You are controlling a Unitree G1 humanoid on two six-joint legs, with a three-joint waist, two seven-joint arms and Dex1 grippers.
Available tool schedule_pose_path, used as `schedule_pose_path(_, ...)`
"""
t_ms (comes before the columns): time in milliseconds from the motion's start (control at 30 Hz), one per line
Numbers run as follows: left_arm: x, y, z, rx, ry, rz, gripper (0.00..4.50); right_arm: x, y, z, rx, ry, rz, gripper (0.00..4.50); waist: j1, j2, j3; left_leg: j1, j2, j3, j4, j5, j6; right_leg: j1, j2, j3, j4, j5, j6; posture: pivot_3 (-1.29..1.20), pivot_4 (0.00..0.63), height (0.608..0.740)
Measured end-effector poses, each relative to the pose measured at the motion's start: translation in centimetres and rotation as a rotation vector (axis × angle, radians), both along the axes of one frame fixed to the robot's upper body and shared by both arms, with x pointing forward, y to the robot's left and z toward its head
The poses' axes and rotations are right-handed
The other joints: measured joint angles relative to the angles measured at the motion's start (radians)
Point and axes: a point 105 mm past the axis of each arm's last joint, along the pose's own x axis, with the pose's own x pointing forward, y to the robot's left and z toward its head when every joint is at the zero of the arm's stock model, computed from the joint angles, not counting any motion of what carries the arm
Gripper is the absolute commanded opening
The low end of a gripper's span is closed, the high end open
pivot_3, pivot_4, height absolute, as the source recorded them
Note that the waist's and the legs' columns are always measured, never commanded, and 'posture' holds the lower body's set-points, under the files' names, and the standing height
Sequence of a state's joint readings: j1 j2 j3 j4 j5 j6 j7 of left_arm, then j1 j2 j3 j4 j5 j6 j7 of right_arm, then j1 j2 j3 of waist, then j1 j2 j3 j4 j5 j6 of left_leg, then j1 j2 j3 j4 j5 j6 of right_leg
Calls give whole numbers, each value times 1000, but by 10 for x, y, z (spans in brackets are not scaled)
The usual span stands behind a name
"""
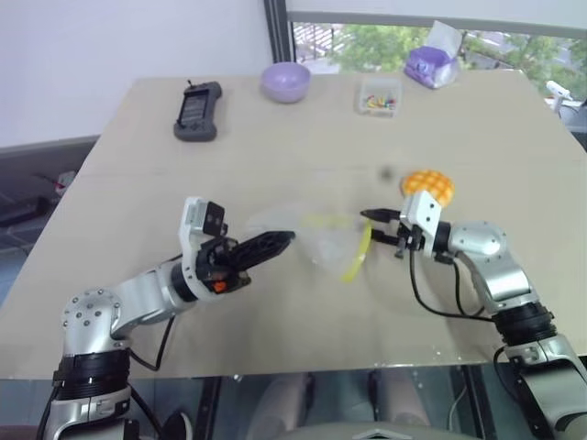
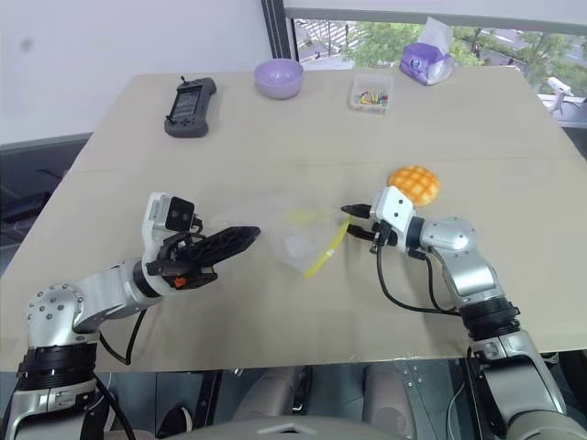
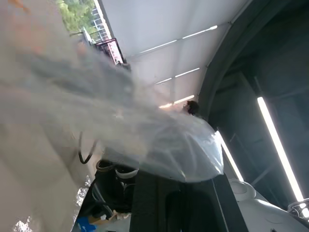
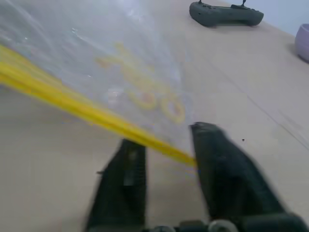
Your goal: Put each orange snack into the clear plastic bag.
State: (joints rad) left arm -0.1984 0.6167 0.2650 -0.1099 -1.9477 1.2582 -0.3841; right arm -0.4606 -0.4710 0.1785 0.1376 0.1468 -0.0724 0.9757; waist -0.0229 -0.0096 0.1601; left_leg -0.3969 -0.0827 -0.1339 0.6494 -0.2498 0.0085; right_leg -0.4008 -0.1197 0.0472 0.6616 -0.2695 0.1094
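Observation:
The orange snack (image 1: pixel 428 186), a domed bun with a grid top, lies on the table just behind my right wrist. The clear plastic bag (image 1: pixel 312 240) hangs stretched between my two grippers above the table. My left gripper (image 1: pixel 280 240) is shut on the bag's left edge, and the crinkled film (image 3: pixel 159 140) drapes over it in the left wrist view. The bag's yellow seal strip (image 4: pixel 72 108) runs between the parted fingers of my right gripper (image 4: pixel 166 159) and touches one finger.
Along the far side of the table (image 1: pixel 275 339) are a black handheld controller (image 1: pixel 198 110), a purple bowl (image 1: pixel 285 81), a small clear box of colourful bits (image 1: pixel 380 95) and a purple tissue pack (image 1: pixel 431 64). A window is behind them.

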Motion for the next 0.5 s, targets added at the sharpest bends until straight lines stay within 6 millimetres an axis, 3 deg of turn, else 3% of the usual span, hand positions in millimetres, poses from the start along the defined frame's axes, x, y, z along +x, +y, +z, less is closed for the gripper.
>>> schedule_pose_path(167,2,0,-1,17,6,20,0,0,0,0,0,0,-2,57,0,0,0,0,0,0,0,0,0,0,0,0,0,0,0,0,150,740)
schedule_pose_path(333,23,0,-1,127,-2,256,0,4,-8,-1,-27,-2,-47,57,6,0,0,0,0,0,0,0,0,0,-1,1,0,0,0,0,150,740)
schedule_pose_path(433,46,12,-10,185,28,460,865,5,-7,2,-26,-8,-61,0,7,0,0,0,0,1,0,0,0,0,0,1,0,0,0,0,150,740)
schedule_pose_path(500,48,16,-12,202,21,486,1794,4,-5,6,-24,-19,-57,0,6,0,0,-1,0,1,0,0,0,0,0,1,0,0,0,0,150,740)
